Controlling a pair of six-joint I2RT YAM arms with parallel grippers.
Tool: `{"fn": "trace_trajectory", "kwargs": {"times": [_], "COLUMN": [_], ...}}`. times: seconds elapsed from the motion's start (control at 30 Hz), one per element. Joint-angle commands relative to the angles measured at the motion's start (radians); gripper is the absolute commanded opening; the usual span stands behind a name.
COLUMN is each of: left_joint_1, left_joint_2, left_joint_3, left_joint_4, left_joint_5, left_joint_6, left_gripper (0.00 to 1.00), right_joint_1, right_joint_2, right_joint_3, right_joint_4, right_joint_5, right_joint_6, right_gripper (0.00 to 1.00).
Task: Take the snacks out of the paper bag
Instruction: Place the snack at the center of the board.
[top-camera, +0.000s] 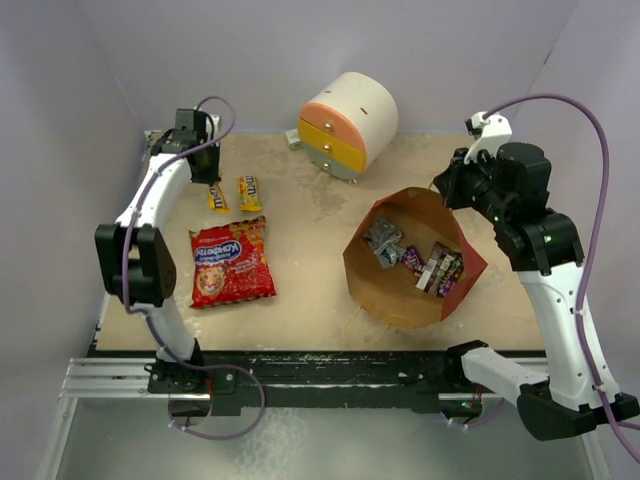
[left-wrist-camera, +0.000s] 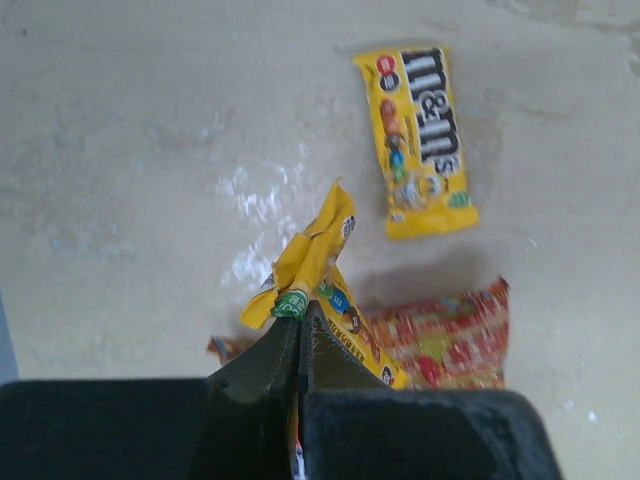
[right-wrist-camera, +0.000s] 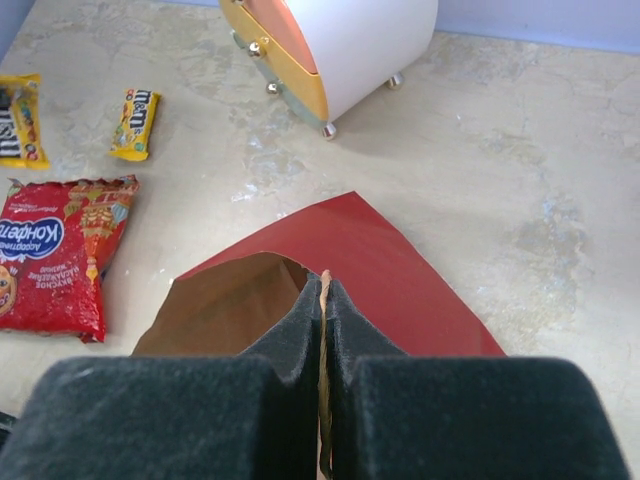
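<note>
Shows left gripper (left-wrist-camera: 302, 318) clamped on yellow packet (left-wrist-camera: 312, 255), right gripper (right-wrist-camera: 323, 292) pinching bag (right-wrist-camera: 350, 250) rim. Shows crisps (top-camera: 232, 262) and second yellow packet (left-wrist-camera: 418, 140) on table (top-camera: 300, 215) left of bag; foil packets (top-camera: 382, 238), candy packets (top-camera: 443, 268) inside bag.

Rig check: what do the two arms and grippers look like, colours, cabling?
Both alike: left arm and right arm have white links, bulky black joints and a lilac cable looping along each. Small green lights glow on the right arm's joints. Left gripper and right gripper are matte black, tapering to wedges.
</note>
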Motion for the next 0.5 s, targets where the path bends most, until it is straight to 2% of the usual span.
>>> {"fn": "trace_trajectory", "kwargs": {"times": [0.0,0.13,0.37,0.47], "left_joint_1": [0.076,0.142,0.184,0.183], "left_joint_2": [0.181,0.304,0.392,0.419], "left_joint_3": [0.165,0.266,0.234,0.217], "left_joint_4": [0.093,0.084,0.211,0.227], "left_joint_5": [0.159,0.331,0.596,0.632], "left_joint_6": [0.131,0.129,0.045,0.022], "left_gripper": [0.00,0.00,0.00,0.00], "right_joint_1": [-0.001,-0.001,-0.001,-0.001], "right_joint_2": [0.013,0.035,0.037,0.038], "right_joint_3": [0.065,0.085,0.072,0.076], "right_joint_4": [0.041,0.042,0.043,0.043], "right_joint_5": [0.011,-0.006,-0.010,0.000], "right_joint_6": [-0.044,-0.039,-0.045,-0.049], "right_gripper": [0.00,0.00,0.00,0.00]}}
